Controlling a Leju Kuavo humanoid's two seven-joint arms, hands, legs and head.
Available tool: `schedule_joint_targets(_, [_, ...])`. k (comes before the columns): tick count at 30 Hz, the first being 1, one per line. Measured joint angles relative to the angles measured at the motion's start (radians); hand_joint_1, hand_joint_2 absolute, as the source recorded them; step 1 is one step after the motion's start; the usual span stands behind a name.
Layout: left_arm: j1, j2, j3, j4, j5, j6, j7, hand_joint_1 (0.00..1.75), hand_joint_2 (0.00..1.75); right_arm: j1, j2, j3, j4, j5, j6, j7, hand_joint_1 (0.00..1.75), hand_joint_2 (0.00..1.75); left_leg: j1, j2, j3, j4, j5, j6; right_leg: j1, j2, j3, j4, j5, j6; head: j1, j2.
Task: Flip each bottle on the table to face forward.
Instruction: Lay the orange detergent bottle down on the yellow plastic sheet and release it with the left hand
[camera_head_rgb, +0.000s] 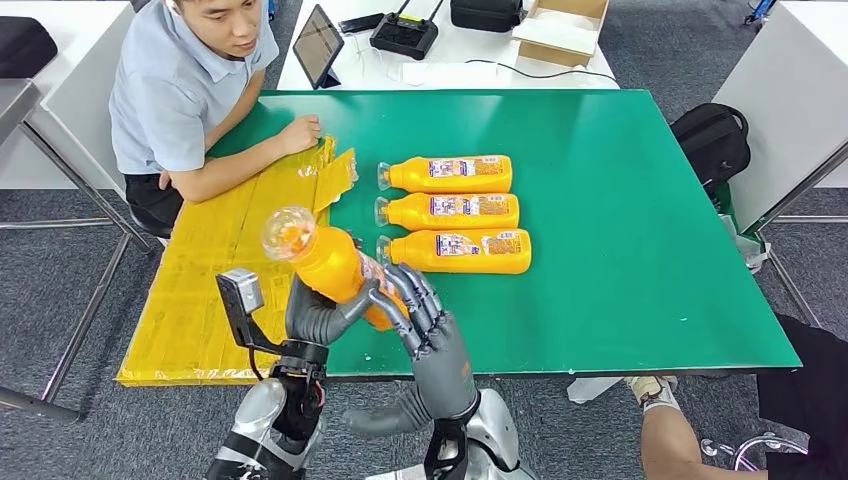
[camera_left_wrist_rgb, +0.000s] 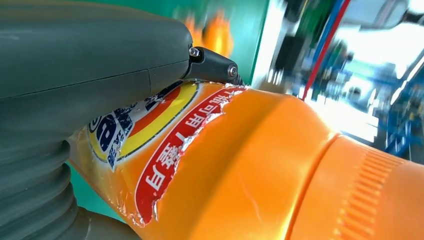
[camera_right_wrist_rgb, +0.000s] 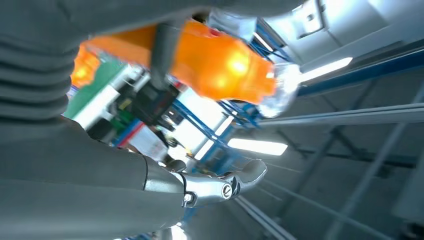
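While my left hand wraps its fingers around one orange bottle, I hold it above the green desk, beside three lying bottles. Next I judge: turn it label-forward, lay it down.

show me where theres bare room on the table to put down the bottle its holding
The left hand grips the raised bottle. The green table lies bare right of the three lying bottles, and in the strip between them and the near edge. Crowded: the bottle row and, left, the yellow cardboard by the person's arm.
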Motion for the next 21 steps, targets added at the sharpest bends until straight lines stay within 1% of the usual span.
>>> schedule_joint_targets(5, [-0.039,0.013,0.018,0.011,-0.171,0.129,-0.045,1.75,1.75,0.009,-0.005,0.003,-0.065,0.032,-0.001,0.0,0.0,0.0,0.0,0.0,0.0,0.0,0.0,0.0,0.0,0.0,0.0,0.0,0.0,0.0,0.0,0.0])
schedule_joint_targets(8, [-0.066,0.03,0.023,0.02,-0.36,0.267,-0.061,1.75,1.75,0.012,-0.006,0.004,-0.092,0.029,-0.001,0.0,0.0,0.0,0.0,0.0,0.0,0.0,0.0,0.0,0.0,0.0,0.0,0.0,0.0,0.0,0.0,0.0])
schedule_joint_targets(10, [-0.094,0.046,0.024,0.041,-0.505,0.355,-0.045,1.75,1.75,0.012,-0.006,0.004,-0.104,0.022,-0.001,0.0,0.0,0.0,0.0,0.0,0.0,0.0,0.0,0.0,0.0,0.0,0.0,0.0,0.0,0.0,0.0,0.0])
schedule_joint_targets(12, [-0.13,0.063,0.028,0.083,-0.642,0.413,-0.007,1.75,1.75,0.012,-0.006,0.007,-0.111,0.014,-0.001,0.0,0.0,0.0,0.0,0.0,0.0,0.0,0.0,0.0,0.0,0.0,0.0,0.0,0.0,0.0,0.0,0.0])
schedule_joint_targets(14, [-0.168,0.079,0.034,0.146,-0.755,0.446,0.032,1.75,1.75,0.012,-0.006,0.011,-0.112,0.006,-0.001,0.0,0.0,0.0,0.0,0.0,0.0,0.0,0.0,0.0,0.0,0.0,0.0,0.0,0.0,0.0,0.0,0.0])
schedule_joint_targets(16, [-0.206,0.094,0.038,0.221,-0.835,0.459,0.059,1.75,1.75,0.012,-0.007,0.014,-0.112,-0.001,-0.001,0.0,0.0,0.0,0.0,0.0,0.0,0.0,0.001,0.0,0.0,0.0,0.0,0.0,0.0,0.0,0.0,0.0])
schedule_joint_targets(18, [-0.233,0.104,0.043,0.285,-0.872,0.46,0.072,1.75,1.75,0.012,-0.008,0.017,-0.112,-0.005,-0.001,0.0,0.0,0.0,0.0,0.0,0.0,0.0,0.001,0.001,0.0,0.0,0.0,0.0,0.0,0.0,0.0,0.0])
schedule_joint_targets(21, [-0.254,0.114,0.047,0.342,-0.884,0.461,0.077,1.75,1.75,0.012,-0.009,0.018,-0.112,-0.008,-0.001,0.0,0.0,0.0,0.0,0.0,0.0,0.0,0.001,0.001,0.0,0.0,0.0,0.0,0.0,0.0,0.0,0.0])
